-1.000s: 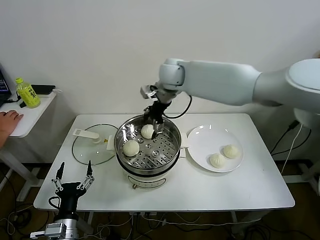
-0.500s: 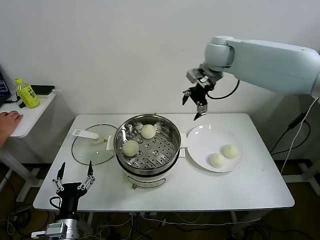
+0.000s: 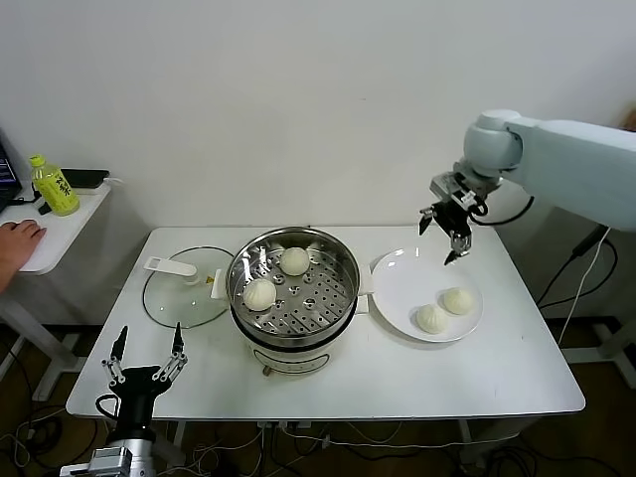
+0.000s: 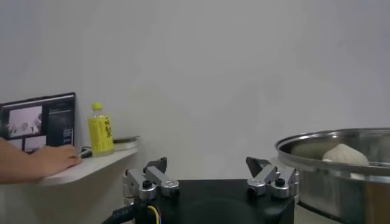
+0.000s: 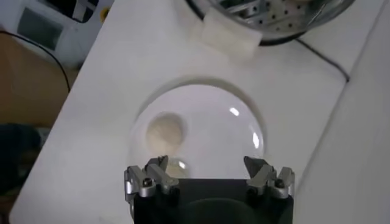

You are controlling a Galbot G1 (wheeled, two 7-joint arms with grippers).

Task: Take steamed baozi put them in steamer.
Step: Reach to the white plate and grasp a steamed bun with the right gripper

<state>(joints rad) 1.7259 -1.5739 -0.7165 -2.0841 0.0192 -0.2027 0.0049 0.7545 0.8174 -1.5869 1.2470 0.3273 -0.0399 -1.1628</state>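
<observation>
The right end effector (image 3: 444,238) hangs open and empty above the plate (image 3: 402,283), where two buns (image 3: 445,309) wait. Squeezing too hard could squash one; a loose hold could drop it short of the steamer (image 3: 294,288).

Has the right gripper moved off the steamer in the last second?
Yes. The open right gripper has swung away from the steamer toward the robot's right and now hangs above the white plate.

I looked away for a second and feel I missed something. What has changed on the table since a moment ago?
The right gripper let go of a bun in the steamer, rose and swung right; it now hangs open and empty above the plate. Unchanged: two baozi in the steamer, two on the plate, and the left gripper parked low, open.
</observation>
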